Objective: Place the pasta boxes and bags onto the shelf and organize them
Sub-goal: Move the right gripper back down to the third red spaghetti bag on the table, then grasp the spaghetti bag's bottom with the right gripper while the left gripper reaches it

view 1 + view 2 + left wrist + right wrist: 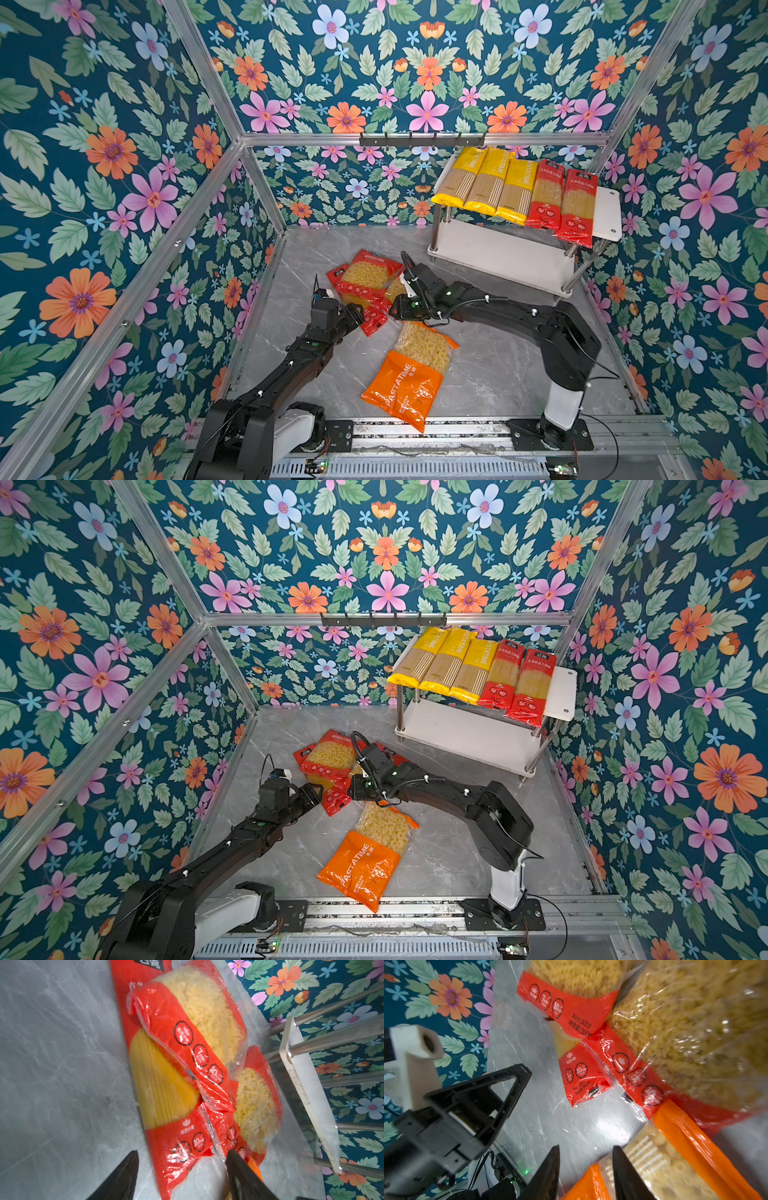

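Red spaghetti pack [162, 1084] ends between parted jaws of the left end effector [181, 1152].

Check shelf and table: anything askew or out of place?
Yes. The five spaghetti packs overhang the shelf's top front edge, the rightmost red one most. On the table, two red macaroni bags and a red spaghetti pack lie in an overlapping heap.

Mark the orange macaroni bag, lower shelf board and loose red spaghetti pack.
orange macaroni bag [405, 390]: a top view, orange printed half.
lower shelf board [498, 255]: a top view, bare middle.
red spaghetti pack [162, 1084]: left wrist view, clear window.
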### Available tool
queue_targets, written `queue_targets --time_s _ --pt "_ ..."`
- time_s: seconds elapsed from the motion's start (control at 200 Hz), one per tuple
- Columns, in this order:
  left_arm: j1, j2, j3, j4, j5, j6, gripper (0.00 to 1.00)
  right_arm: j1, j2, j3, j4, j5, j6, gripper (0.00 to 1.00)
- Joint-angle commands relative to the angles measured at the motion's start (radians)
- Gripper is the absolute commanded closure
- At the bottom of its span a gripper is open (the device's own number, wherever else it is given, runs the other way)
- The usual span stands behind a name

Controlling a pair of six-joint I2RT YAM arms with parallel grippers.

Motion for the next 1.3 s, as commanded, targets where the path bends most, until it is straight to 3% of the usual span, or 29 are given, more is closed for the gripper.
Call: queue_targets --time_s 0.0,0.11,0.195,0.41,0.61,0.915,1.12,1.295 --pt "0.017 -0.016 -0.002 -0.001 -0.056 0.001 0.32 0.021 0.092 0.102 0.039 -0.048 0.006 0.57" --pt "0.012 -0.045 0.048 -0.148 -0.183 0.041 0.34 0.045 0.218 0.251 -0.003 -0.071 -0.007 0.58" --pt "0.015 -0.076 0.038 -0.17 -0.215 0.045 0.33 0.049 0.308 0.356 -0.007 -0.111 0.009 0.58" --pt "0.015 -0.093 0.001 -0.15 -0.185 0.022 0.33 0.039 0.514 0.662 -0.064 -0.152 0.021 0.58" --pt "0.015 -0.115 0.001 -0.17 -0.184 0.031 0.34 -0.023 0.635 0.821 -0.12 -0.127 0.048 0.57" --pt "0.015 -0.109 -0.015 -0.141 -0.162 0.023 0.33 -0.065 0.622 0.877 -0.313 0.078 -0.08 0.53" --pt "0.023 -0.058 -0.01 -0.072 -0.129 0.026 0.32 -0.034 0.495 0.738 -0.252 0.026 -0.105 0.53" --pt "0.079 -0.006 -0.033 0.081 0.008 0.009 0.33 0.012 0.437 0.638 -0.231 0.002 -0.091 0.52"
